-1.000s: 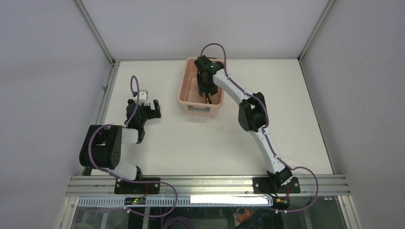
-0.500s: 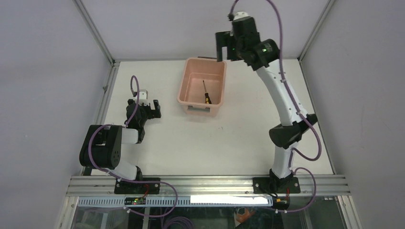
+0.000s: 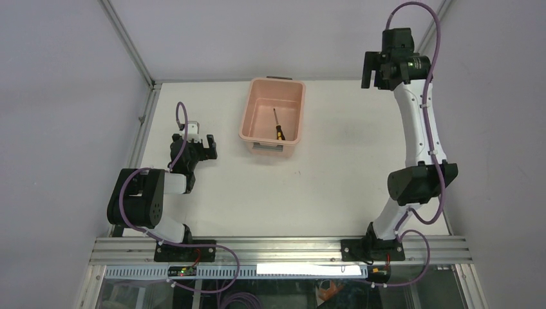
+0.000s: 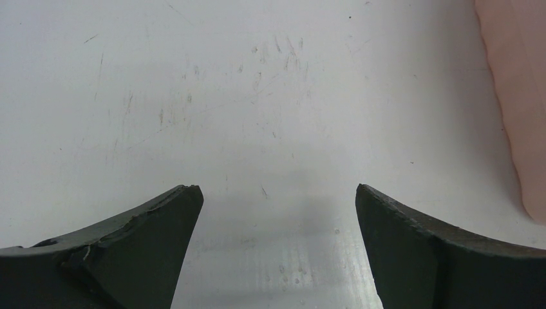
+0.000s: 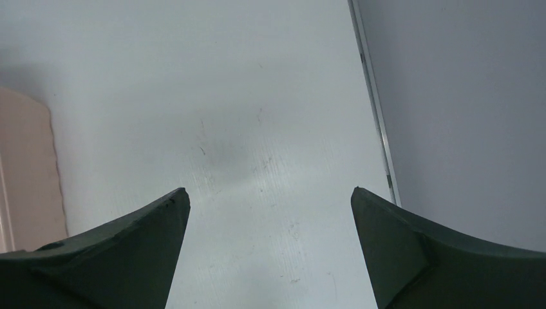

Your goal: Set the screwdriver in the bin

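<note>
Start at the left of the top view. Your left arm sits folded at the lower left, and the left gripper (image 3: pixel 205 144) is low over the white table (image 3: pixel 322 187), left of centre. In the left wrist view, the left gripper (image 4: pixel 277 193) has its jaws spread wide, with only scuffed table surface between them. A pink side of the bin (image 4: pixel 515 96) shows at the right edge of that frame, apart from the fingers.

Moving to the upper centre of the top view, the bin (image 3: pixel 246 114) stands upright on the table. The screwdriver (image 3: pixel 277 126) lies on its floor, to the right of the middle. Its yellow-and-black handle is toward the lower wall and its thin shaft points up the frame, leaning slightly left.

On the right, your right arm stretches upward and the right gripper (image 3: pixel 368 69) is in the upper right of the frame, well apart from the bin. In the right wrist view, the right gripper (image 5: pixel 269 193) is also spread wide and holds nothing. Bare table lies below it, the bin (image 5: pixel 26 167) shows at the left edge, and the wall is at the right.
</note>
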Tool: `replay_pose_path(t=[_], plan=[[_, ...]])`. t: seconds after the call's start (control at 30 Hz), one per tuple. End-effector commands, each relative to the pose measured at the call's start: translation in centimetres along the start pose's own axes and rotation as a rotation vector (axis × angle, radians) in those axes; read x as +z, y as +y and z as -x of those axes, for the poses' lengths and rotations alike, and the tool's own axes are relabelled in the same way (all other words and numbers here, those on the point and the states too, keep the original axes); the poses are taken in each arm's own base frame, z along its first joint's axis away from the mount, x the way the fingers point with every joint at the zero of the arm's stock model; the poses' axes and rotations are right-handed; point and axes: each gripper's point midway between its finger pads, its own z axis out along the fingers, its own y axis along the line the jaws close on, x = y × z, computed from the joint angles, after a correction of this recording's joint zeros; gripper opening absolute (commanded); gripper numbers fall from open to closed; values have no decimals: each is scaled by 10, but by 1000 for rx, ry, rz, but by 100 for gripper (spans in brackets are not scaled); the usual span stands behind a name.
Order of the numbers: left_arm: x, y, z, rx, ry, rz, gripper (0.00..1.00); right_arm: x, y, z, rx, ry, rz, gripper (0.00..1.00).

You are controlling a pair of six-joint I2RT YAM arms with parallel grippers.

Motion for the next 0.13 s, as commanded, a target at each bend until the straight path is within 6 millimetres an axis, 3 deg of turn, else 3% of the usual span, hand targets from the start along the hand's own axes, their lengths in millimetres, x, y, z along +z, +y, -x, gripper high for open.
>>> replay_pose_path(t=[0.0,0.1], plan=[[-1,-5,17,-16,-54,-17,99,-44,-13,22,20,-163,26,99],[-1,-6,17,-16,-54,-17,99,-44,-15,19,37,-176,15,99]])
